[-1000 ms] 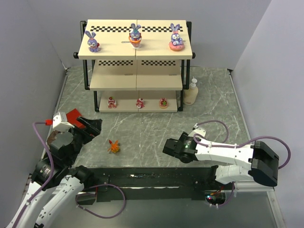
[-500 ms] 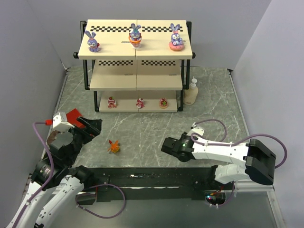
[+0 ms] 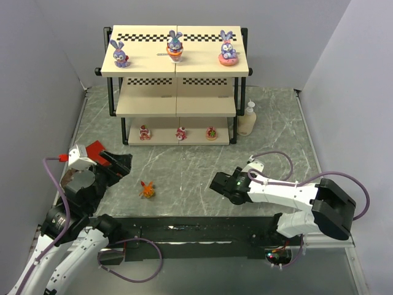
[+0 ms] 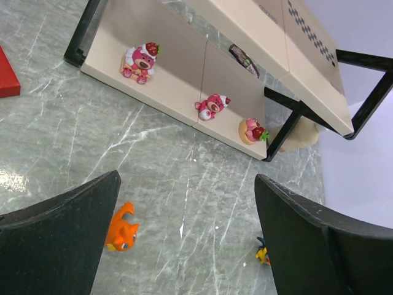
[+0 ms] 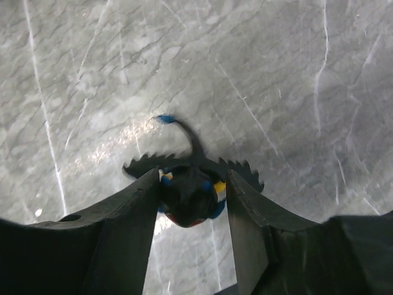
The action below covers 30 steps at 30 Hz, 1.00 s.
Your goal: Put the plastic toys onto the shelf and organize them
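Right claw (image 5: 191, 181) flanks winged toy (image 5: 187, 195) (body half hidden; grip unclear).

Soft, even light from overhead keeps everything bright, so the shelf (image 3: 147, 61) throws only faint shadows under its boards and the grey marble table (image 3: 184, 166) shows pale sheen in both wrist views. The overhead view is sharp. Up close, the left fingers (image 4: 55, 239) and right fingers (image 5: 116, 239) are dark, slightly soft shapes, and the winged toy (image 5: 190, 196) sits in shade.
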Motion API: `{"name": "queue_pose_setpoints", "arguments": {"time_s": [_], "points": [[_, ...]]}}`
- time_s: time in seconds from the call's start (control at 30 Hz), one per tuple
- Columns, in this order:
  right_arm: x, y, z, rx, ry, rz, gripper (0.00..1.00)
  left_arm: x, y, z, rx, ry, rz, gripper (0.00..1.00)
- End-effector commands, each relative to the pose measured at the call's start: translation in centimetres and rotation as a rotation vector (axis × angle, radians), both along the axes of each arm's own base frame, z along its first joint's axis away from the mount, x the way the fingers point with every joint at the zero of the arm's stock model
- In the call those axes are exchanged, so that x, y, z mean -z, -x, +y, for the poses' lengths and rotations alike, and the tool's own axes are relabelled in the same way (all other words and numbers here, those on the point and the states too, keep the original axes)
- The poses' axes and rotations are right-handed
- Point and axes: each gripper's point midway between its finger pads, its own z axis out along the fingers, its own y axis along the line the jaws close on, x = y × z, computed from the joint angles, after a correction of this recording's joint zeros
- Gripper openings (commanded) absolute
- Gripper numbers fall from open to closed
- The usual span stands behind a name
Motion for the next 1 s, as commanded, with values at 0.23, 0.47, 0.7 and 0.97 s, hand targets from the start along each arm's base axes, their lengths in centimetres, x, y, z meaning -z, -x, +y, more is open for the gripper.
{"name": "queue_pose_setpoints", "arguments": {"time_s": [0.23,0.47,0.7,0.97], "points": [[0.1,-0.6,-0.4,-0.012,0.033,-0.004,0.36,0.0,-0.5,-0.3,0.01,-0.017,0.004,0.96],[-3.2,-2.1,1.4,-0.121,-0.016,-0.083,0.12,0.1,-0.5,-0.6,0.022,-0.017,0.002,0.96],[-9.7,-2.7,6.5,-0.509,-0.144,-0.15,0.0,-0.4,0.4,-5.5,0.322,-0.027,-0.05,0.96],[-17.6,-0.8,10.4,-0.873,-0.238,-0.187,0.0,-0.6,3.6,-15.1,0.921,0.069,-0.148,0.99]]}}
